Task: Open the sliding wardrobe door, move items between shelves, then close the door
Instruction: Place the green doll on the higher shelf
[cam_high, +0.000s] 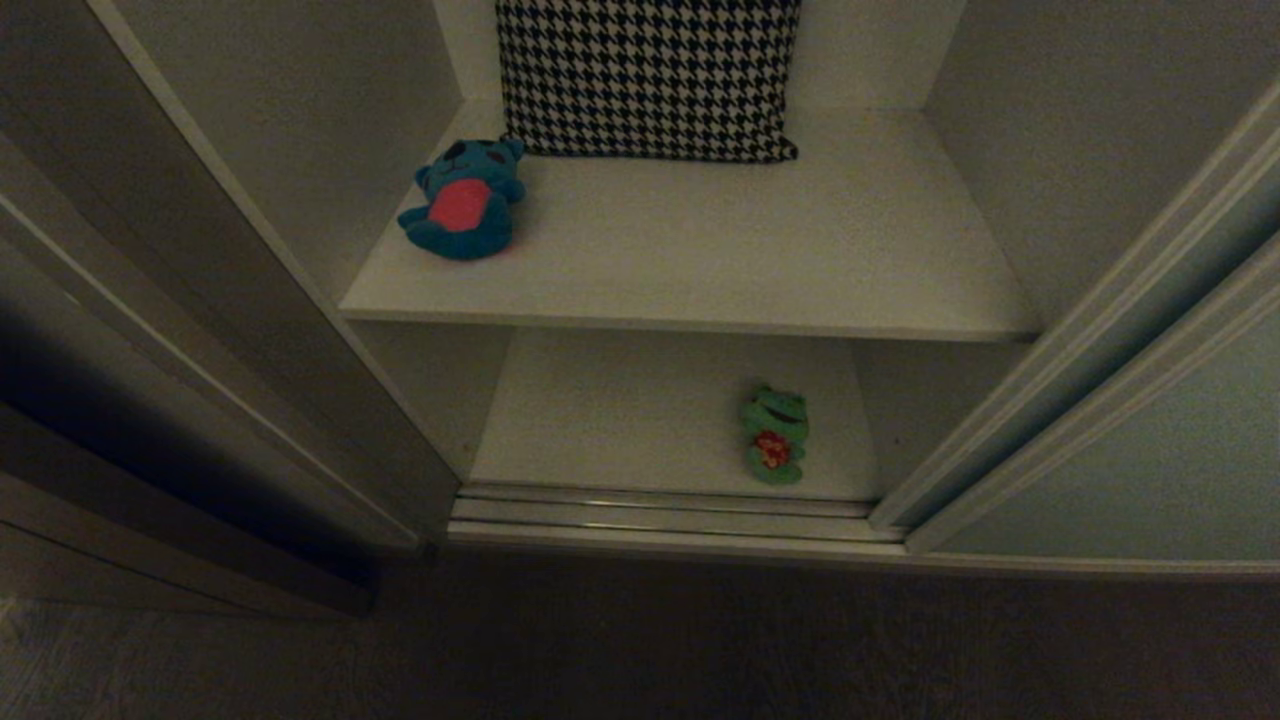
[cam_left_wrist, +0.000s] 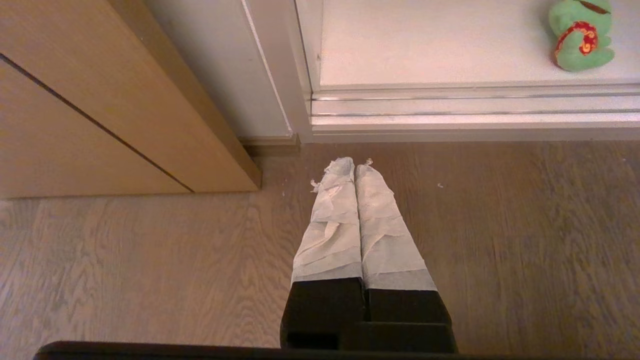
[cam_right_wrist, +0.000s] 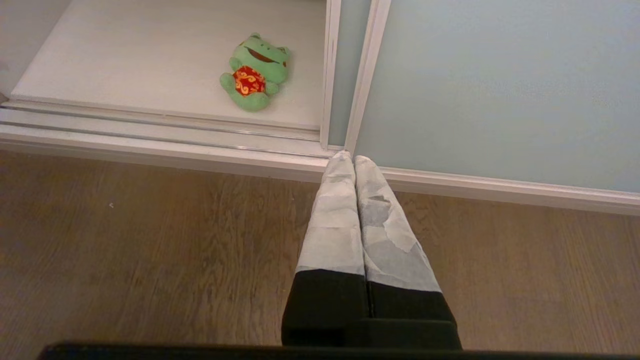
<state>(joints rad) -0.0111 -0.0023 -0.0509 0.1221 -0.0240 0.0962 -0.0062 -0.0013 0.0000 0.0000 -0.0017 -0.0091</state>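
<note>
Wardrobe open: sliding wardrobe door (cam_high: 1150, 440) pushed to the right, pale grey-green panel in a light frame, leaving the middle bay exposed. Upper shelf (cam_high: 700, 270) carrying a teal-blue bear (cam_high: 465, 200) with red belly, lying on its back near the left front corner. Behind it, at the far side of the same shelf, a black-and-white houndstooth cushion (cam_high: 648, 75) leaning upright against the back wall. Lower shelf (cam_high: 620, 420) holding a green frog (cam_high: 775, 433) with red trim, face up, towards the right and close to the front edge, just behind the metal door track (cam_high: 660, 510). Brown wooden panels (cam_left_wrist: 100, 100) standing to the left of the wardrobe.

Neither arm visible from the head. Left pincer (cam_left_wrist: 354, 162) shut, tape-wrapped fingers pressed together, empty, hanging over the wooden floor (cam_left_wrist: 525, 240) in front of the bay's left corner. Right pincer (cam_right_wrist: 352, 159) likewise shut and empty, above the floor, tips near the bottom rail at the door's left edge, frog well apart to the left.
</note>
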